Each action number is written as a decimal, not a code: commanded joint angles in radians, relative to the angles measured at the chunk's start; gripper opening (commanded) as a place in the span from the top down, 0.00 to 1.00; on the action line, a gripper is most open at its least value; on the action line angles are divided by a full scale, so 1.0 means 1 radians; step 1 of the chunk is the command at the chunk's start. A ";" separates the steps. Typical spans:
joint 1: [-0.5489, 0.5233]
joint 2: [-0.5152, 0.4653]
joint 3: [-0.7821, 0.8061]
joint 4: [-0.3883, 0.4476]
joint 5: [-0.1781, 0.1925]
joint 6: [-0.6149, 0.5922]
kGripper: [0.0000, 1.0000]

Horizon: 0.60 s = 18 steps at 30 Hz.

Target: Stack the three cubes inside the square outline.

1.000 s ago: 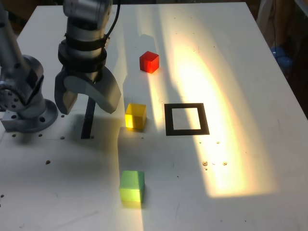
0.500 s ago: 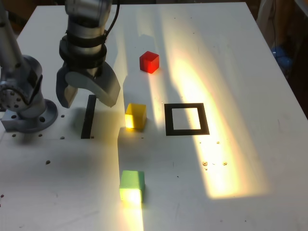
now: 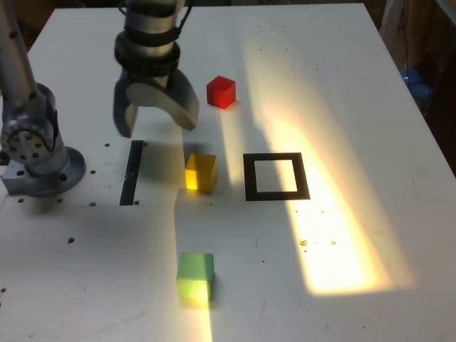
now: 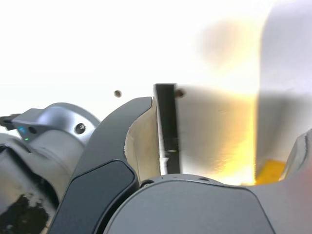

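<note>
The gripper [image 3: 157, 128] hangs over the white table [image 3: 356, 171] with its fingers spread apart and nothing between them. Taking the clock face as the exterior view shows it, centred on the gripper, the yellow cube [image 3: 201, 173] is the nearest block, between 4 and 5 o'clock; the wrist view catches only a piece of it, the rest hidden by the gripper. The red cube [image 3: 221, 92] sits near 2 o'clock, and the black strip [image 3: 132, 173] runs at about 7. The square outline [image 3: 250, 177] lies farther out, close to 4 o'clock, just beyond the yellow cube, its white centre bare. The green cube [image 3: 196, 276] stands well apart, between 5 and 6. All three cubes rest separately on the table, outside the outline. The arm's round base [image 3: 46, 182] is past 8 o'clock.
</note>
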 commanded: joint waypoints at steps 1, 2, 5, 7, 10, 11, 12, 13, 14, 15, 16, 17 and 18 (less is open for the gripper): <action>0.029 0.028 -0.039 0.012 0.003 0.008 0.02; 0.041 0.038 -0.057 0.017 0.002 0.010 0.02; 0.077 0.070 -0.114 0.035 0.001 0.016 0.02; 0.098 0.091 -0.155 0.051 -0.001 0.017 0.02; 0.129 0.118 -0.216 0.078 -0.006 0.016 0.02; 0.140 0.127 -0.235 0.087 -0.009 0.016 0.02; 0.150 0.135 -0.254 0.095 -0.013 0.015 0.02; 0.160 0.143 -0.271 0.103 -0.018 0.011 0.02; 0.169 0.152 -0.288 0.112 -0.022 0.004 0.02; 0.177 0.160 -0.305 0.121 -0.026 -0.006 0.02; 0.183 0.170 -0.323 0.131 -0.029 -0.020 0.02; 0.187 0.179 -0.342 0.144 -0.031 -0.037 0.01; 0.190 0.189 -0.362 0.160 -0.032 -0.057 0.01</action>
